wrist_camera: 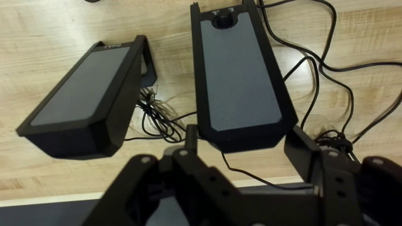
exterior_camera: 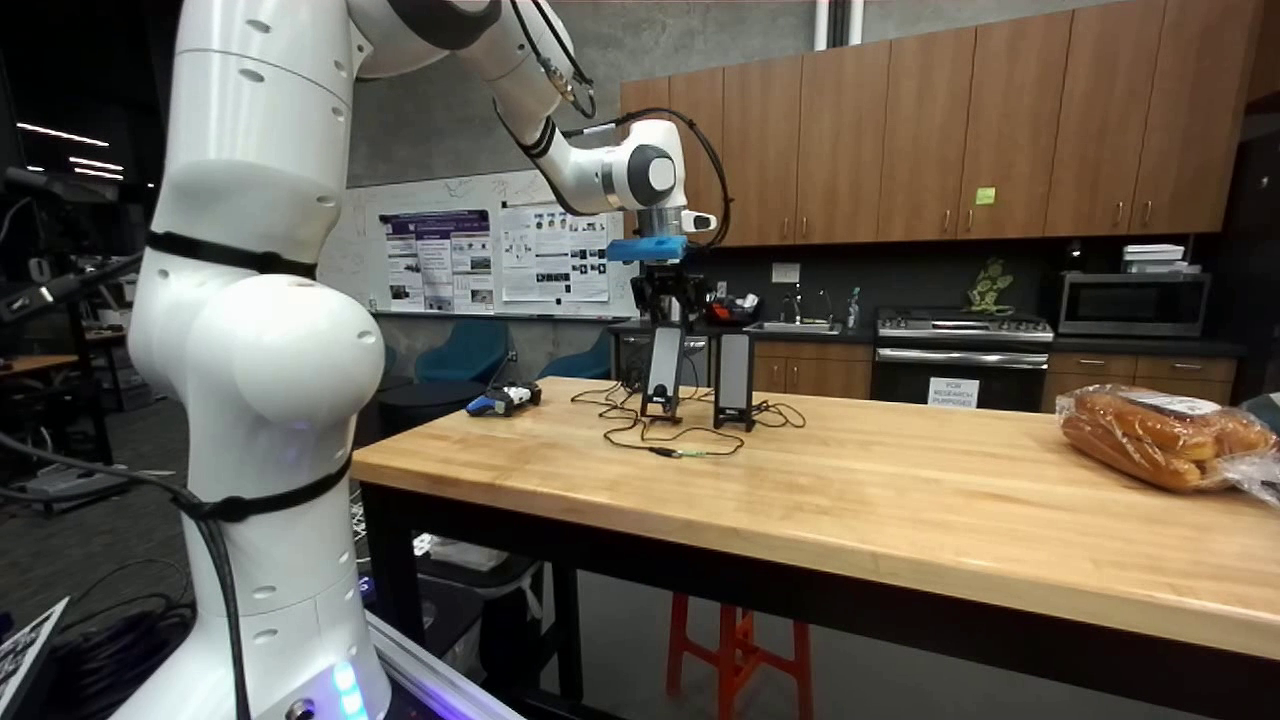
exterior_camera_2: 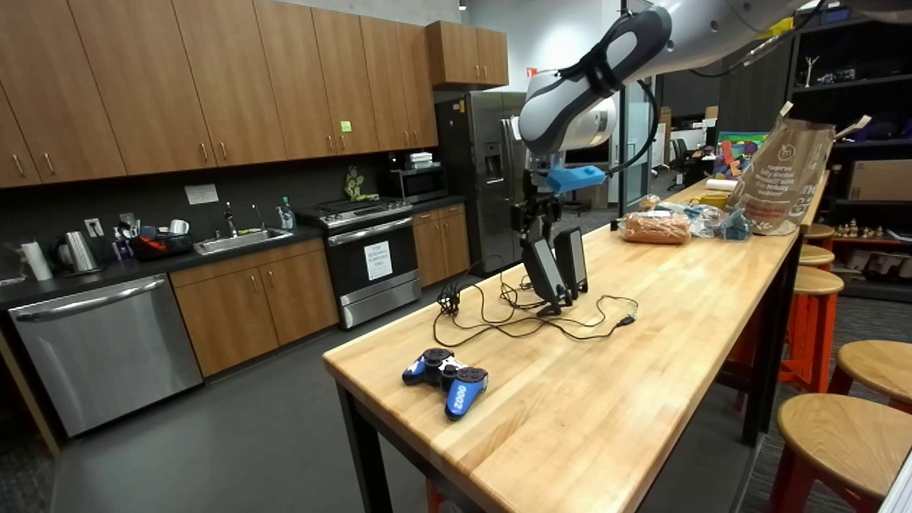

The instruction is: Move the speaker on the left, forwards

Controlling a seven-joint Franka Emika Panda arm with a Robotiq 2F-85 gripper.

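The speaker on the left (exterior_camera: 663,368) is a slim black tower with a grey front. It carries a knob near its base in the wrist view, and a thin dark cable runs from the pair. My gripper (wrist_camera: 244,133) has come down over its top end, a finger against each side edge, shut on it. In an exterior view this speaker (exterior_camera_2: 544,271) leans, its foot at the tabletop; whether the foot bears on the wood I cannot tell. The matching speaker (wrist_camera: 81,84) stands apart beside it, untouched by the fingers.
Loose black cables (exterior_camera_2: 491,324) spread over the wooden table (exterior_camera_2: 556,399) around both speakers. A blue game controller (exterior_camera_2: 447,377) lies near the table's end. Bagged bread (exterior_camera: 1165,435) and a paper bag (exterior_camera_2: 782,174) sit farther along the table.
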